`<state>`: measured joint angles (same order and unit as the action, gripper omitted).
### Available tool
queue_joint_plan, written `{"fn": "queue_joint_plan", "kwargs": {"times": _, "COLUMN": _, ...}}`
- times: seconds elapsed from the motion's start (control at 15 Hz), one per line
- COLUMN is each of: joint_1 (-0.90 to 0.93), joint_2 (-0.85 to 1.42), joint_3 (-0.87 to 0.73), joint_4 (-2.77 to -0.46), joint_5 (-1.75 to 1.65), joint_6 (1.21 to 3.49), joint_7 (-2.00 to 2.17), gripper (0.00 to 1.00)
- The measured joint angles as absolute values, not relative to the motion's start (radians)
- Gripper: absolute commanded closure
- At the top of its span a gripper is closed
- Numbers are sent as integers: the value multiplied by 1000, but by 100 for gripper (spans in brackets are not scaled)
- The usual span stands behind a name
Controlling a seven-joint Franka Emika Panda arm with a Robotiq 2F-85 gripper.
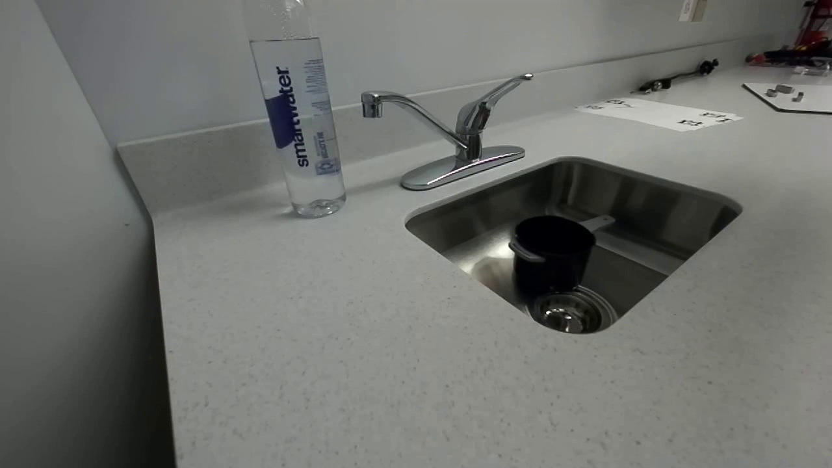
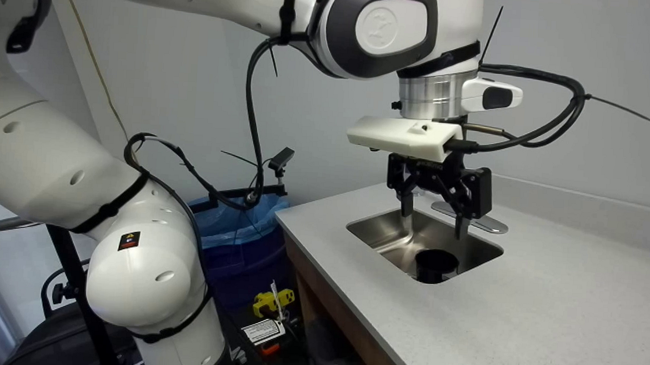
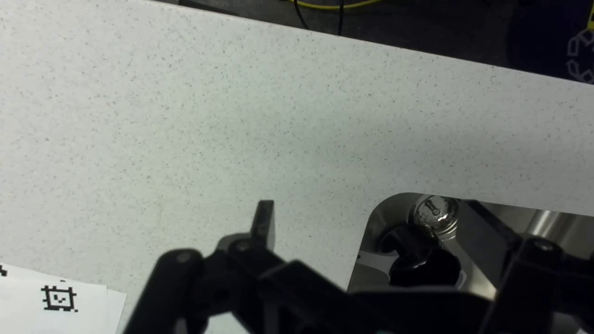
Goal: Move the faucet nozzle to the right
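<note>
The faucet nozzle [image 1: 424,116], a slim chrome spout with a downturned tip, extends toward the water bottle side in an exterior view, apart from the sink opening. Its oval base plate [image 1: 448,170] stands behind the sink, with the lever handle [image 1: 497,97] angled up. In an exterior view the base plate [image 2: 490,222] shows behind my gripper, which hides most of the faucet. My gripper [image 2: 434,221] is open and empty, pointing down above the sink area. In the wrist view my gripper [image 3: 367,204] has its fingers wide apart with nothing between them; the nozzle is out of view there.
The steel sink [image 1: 650,185] holds a black pot [image 1: 552,260] with grey handles beside the drain. A tall water bottle [image 1: 299,123] stands near the nozzle tip. Marker papers [image 1: 656,114] lie farther along the counter. A wall [image 2: 583,135] rises behind the faucet.
</note>
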<state>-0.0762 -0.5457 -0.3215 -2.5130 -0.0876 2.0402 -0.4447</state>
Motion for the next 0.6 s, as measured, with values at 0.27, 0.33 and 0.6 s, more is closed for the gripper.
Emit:
{"fn": "queue_joint_plan", "kwargs": {"times": 0.27, "joint_1": -57, "joint_2": -517, "joint_3": -271, "joint_4": -2506, "joint_5": -62, "joint_6": 2089, "joint_7": -444, "gripper": 0}}
{"fn": "queue_joint_plan", "kwargs": {"times": 0.33, "joint_1": -45, "joint_2": -503, "joint_3": -253, "joint_4": -2499, "joint_5": -48, "joint_6": 2108, "joint_7": -441, "gripper": 0}}
{"fn": "queue_joint_plan", "kwargs": {"times": 0.6, "joint_1": 20, "joint_2": -405, "joint_3": -180, "joint_4": -2422, "joint_5": 39, "joint_6": 2175, "joint_7": -419, "gripper": 0}}
